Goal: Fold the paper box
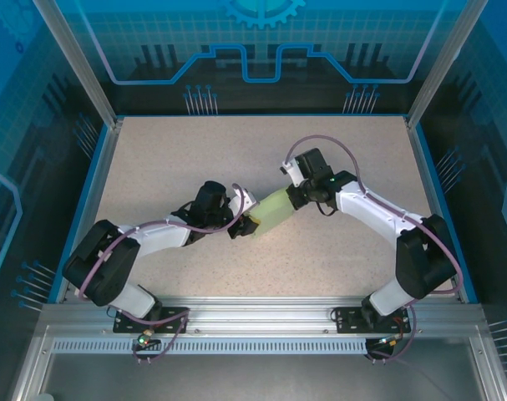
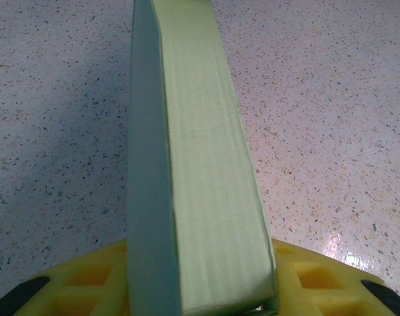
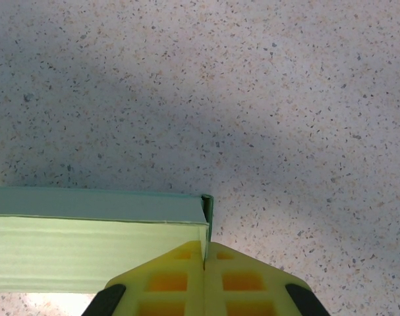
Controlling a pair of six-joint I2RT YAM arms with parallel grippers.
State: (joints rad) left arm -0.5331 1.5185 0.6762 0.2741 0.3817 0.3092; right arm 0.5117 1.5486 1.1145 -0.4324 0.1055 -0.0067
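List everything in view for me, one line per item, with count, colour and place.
Paper box: one, pale mint green, at mid-table, spanning the gap between the two tools.
Table: one, speckled beige with blue edging, under everything.
Wall panels: three, blue with printed patterns, behind the table and on both sides of it.
Rail: one, silver metal, along the table's near edge, carrying both arm bases.
Left arm: one, white and black, reaching in from the near left corner.
Right arm: one, white and black, reaching in from the near right corner.
Left tool: one, yellow and black, shut on the box's left end.
Right tool: one, yellow and black, shut on the box's right end.
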